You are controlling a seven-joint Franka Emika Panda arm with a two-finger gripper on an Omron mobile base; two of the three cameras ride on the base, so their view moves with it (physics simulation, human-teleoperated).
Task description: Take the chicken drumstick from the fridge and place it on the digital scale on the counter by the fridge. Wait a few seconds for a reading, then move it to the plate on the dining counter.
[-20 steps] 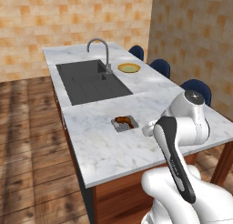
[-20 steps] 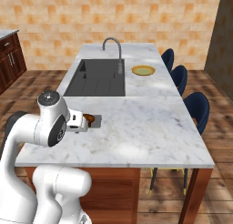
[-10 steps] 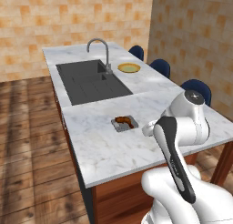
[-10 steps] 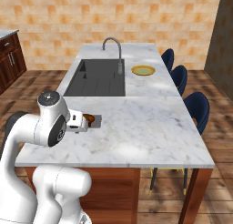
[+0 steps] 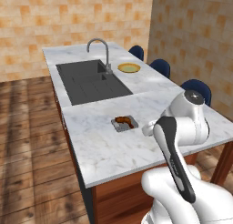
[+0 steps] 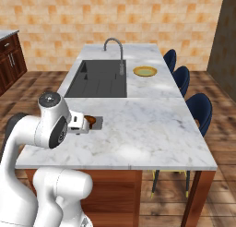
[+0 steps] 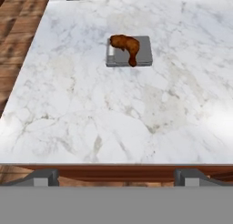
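Note:
The chicken drumstick (image 7: 126,44) lies orange-brown and glossy on the digital scale (image 7: 143,57), a small grey slab on the white marble dining counter (image 7: 91,109). The left base view shows the drumstick (image 5: 122,120) on the scale (image 5: 130,126) just ahead of my hand. My gripper (image 7: 116,175) is open with nothing between its fingers, drawn back from the scale near the counter's front edge. From the right, my gripper (image 6: 82,123) sits close beside the drumstick (image 6: 91,121). The plate (image 5: 129,68) (image 6: 145,71), yellow-rimmed, rests at the counter's far end.
A dark sink (image 5: 91,81) with a curved faucet (image 5: 105,52) takes up the far left half of the counter. Dark blue stools (image 6: 198,108) line the right side. Wooden floor (image 5: 27,141) lies beyond the left edge, and dark cabinets (image 6: 9,60) stand at far left.

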